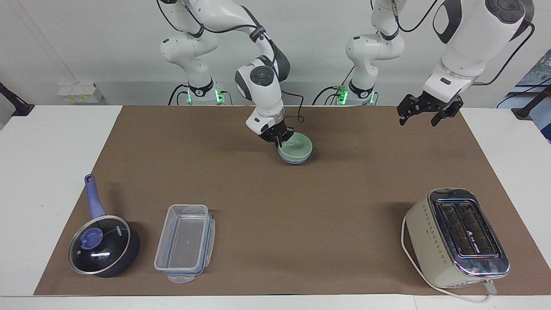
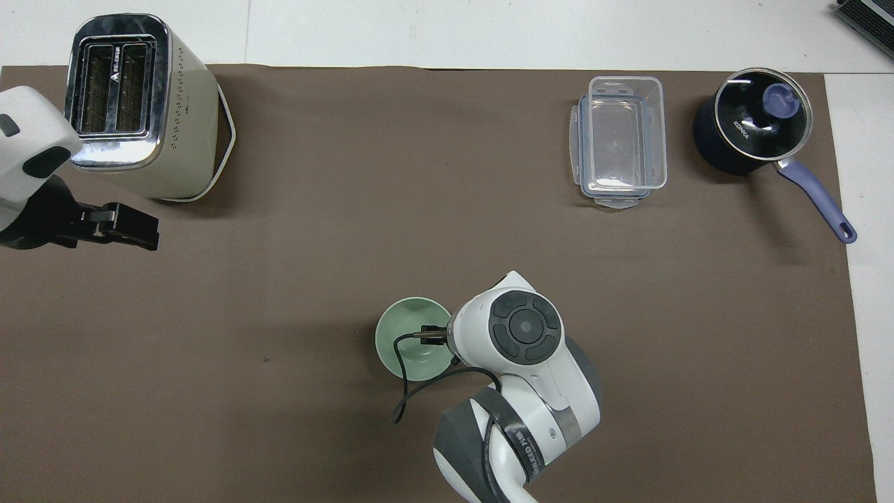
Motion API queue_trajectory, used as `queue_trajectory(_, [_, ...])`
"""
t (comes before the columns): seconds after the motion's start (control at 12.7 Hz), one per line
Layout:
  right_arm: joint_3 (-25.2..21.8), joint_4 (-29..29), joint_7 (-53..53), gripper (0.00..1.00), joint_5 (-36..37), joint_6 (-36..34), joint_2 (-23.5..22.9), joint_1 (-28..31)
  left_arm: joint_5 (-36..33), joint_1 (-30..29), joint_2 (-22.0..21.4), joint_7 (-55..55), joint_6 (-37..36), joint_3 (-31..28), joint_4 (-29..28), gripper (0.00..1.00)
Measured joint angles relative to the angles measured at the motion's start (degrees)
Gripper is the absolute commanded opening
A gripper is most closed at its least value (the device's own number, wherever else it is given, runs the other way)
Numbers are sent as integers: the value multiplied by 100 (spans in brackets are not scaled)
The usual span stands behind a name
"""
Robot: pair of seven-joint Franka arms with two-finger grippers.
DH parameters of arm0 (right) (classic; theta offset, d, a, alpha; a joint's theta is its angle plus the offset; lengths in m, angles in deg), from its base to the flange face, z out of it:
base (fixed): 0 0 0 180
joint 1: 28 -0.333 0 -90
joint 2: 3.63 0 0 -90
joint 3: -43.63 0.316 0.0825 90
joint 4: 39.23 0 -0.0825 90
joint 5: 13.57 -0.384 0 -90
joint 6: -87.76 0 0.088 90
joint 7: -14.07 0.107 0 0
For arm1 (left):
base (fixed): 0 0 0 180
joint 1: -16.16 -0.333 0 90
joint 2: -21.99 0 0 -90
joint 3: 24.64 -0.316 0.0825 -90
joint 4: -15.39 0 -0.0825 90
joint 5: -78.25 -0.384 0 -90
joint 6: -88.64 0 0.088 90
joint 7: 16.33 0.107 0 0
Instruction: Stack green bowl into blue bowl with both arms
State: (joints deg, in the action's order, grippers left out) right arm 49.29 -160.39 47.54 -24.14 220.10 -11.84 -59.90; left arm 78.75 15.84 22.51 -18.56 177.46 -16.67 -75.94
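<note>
The green bowl [image 1: 296, 146] sits nested in the blue bowl [image 1: 295, 159], of which only a low band shows under the green rim; in the overhead view the green bowl [image 2: 410, 339] hides the blue one altogether. The stacked pair rests on the brown mat of the table [image 1: 43, 172], around the middle of its length and nearer to the robots than the other things.

The right gripper [image 1: 280, 138] is at the green bowl's rim on the side toward the right arm's end; its fingers seem to straddle the rim, but whether they pinch it cannot be told.

The left gripper [image 1: 424, 113] hangs in the air over the mat's edge at the left arm's end, fingers spread wide and holding nothing; that arm waits.

A toaster [image 1: 456, 239], a clear plastic container [image 1: 185, 242] and a lidded saucepan [image 1: 103, 245] stand farther from the robots.
</note>
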Motion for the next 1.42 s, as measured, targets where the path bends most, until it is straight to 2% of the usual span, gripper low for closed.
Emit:
queue_trajectory(0.16, [-5,30,1,98,0,0,6,1,0,0,0,0,0,0,0,100])
queue_trajectory(0.24, [-25,62,2,100,0,-11,38,5,0,0,0,0,0,0,0,100])
queue_trajectory(0.47, [-122,196,-64,100,64,-476,449,252,0,0,0,0,0,0,0,100])
queue_trajectory(0.71, [-153,228,-770,100,466,-1349,1155,1024,0,0,0,0,0,0,0,100])
queue_trajectory(0.95, [-175,334,-1143,100,550,-1670,1622,1747,0,0,0,0,0,0,0,100])
queue_trajectory(1.18, [-179,962,-1293,100,761,-2059,1687,2318,0,0,0,0,0,0,0,100])
queue_trajectory(1.42, [-178,1643,-1441,100,1025,-2235,1524,2694,0,0,0,1,0,0,0,100])
